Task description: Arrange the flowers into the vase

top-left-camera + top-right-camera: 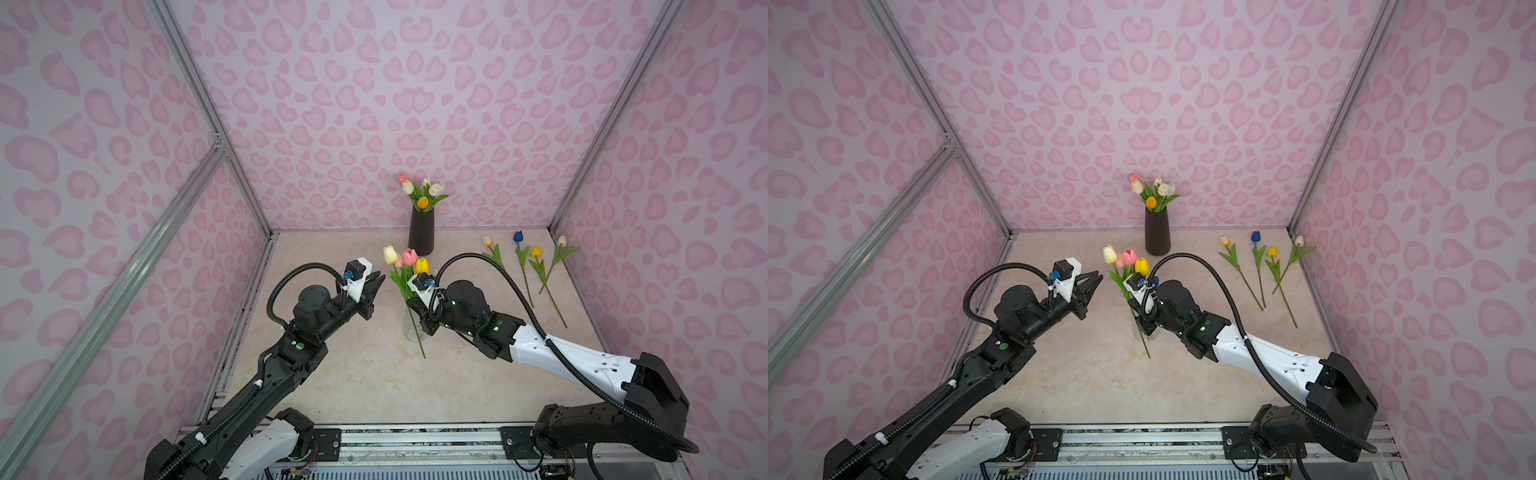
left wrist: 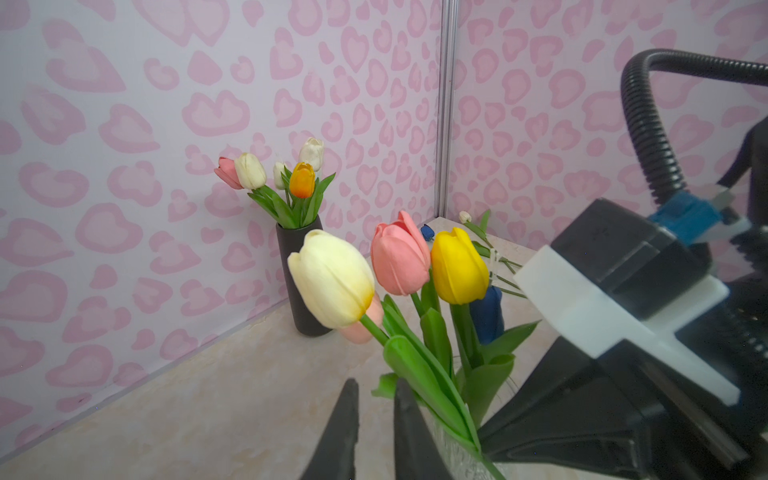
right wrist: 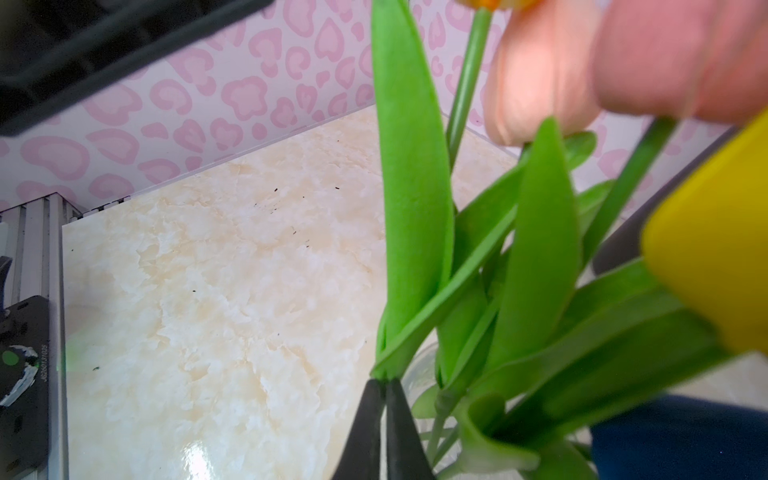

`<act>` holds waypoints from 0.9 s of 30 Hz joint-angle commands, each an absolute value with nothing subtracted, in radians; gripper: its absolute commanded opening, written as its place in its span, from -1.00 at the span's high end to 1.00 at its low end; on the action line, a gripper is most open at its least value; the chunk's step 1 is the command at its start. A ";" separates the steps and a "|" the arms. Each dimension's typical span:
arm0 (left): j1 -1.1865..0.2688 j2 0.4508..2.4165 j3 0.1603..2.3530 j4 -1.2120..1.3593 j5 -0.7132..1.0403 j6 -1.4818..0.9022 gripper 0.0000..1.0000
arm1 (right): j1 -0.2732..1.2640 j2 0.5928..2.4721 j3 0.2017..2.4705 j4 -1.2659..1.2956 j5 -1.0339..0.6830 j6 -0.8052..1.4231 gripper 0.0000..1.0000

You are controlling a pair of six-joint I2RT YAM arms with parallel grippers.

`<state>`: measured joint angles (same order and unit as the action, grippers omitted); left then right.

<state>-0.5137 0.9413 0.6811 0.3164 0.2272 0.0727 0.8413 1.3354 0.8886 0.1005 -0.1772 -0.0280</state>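
The right pincer [image 3: 384,387] is clenched tight on a thin green stem [image 1: 422,350], just where a long leaf starts. It sits right by the rim of the glass vase [image 1: 409,332], which stands near the middle of the desk [image 1: 353,374]. The stem slants down toward the front of the desk, and in both top views its end pokes out past the vase. I cannot tell if it is inside the glass or beside it. A bunch of flowers stands in the glass vase. On top are a cream head [image 1: 390,254], a pink head [image 1: 410,257] and a yellow head [image 1: 422,265]. A blue head [image 2: 488,313] and a pale pink head [image 2: 358,332] sit lower down. I cannot tell which head goes with the held stem. The left pincer [image 1: 381,278] is slightly open, with nothing in it. It hangs in the air just left of the bunch, close to the leaves. Four more flowers [image 1: 536,252] lie flat on the desk, well off to the right. They lie side by side with their heads toward the back wall: pale orange, blue, yellow and white. A black vase [image 1: 421,232] stands at the back by the wall, behind the bunch. It holds five flowers: one pink, one orange and three white.
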 commanded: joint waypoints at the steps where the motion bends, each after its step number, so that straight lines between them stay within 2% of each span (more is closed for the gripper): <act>1: -0.514 0.924 0.669 0.344 0.206 0.067 0.62 | 0.842 1.313 0.861 0.179 -0.203 -0.021 0.72; 2: -0.514 0.924 0.668 0.342 0.207 0.069 0.62 | 0.841 1.308 0.855 0.187 -0.205 -0.020 0.73; 4: -0.514 0.929 0.666 0.342 0.209 0.069 0.62 | 0.842 1.305 0.857 0.181 -0.216 -0.029 0.90; 6: -0.514 0.938 0.669 0.344 0.209 0.066 0.62 | 0.842 1.305 0.857 0.177 -0.224 -0.034 0.92; 7: -0.514 0.943 0.671 0.342 0.211 0.064 0.62 | 0.842 1.302 0.857 0.178 -0.225 -0.033 0.87; 10: -0.514 0.947 0.672 0.343 0.215 0.060 0.62 | 0.851 1.282 0.846 0.184 -0.230 -0.037 0.54; 15: -0.514 0.910 0.645 0.364 0.173 0.059 0.62 | 0.901 1.216 0.821 0.166 -0.180 -0.078 0.32; 21: -0.514 0.829 0.598 0.360 0.114 0.058 0.54 | 1.022 1.158 0.854 0.027 -0.068 -0.032 0.24; 27: -0.514 0.677 0.422 0.379 -0.002 0.021 0.29 | 1.173 1.339 0.905 -0.193 0.101 0.130 0.21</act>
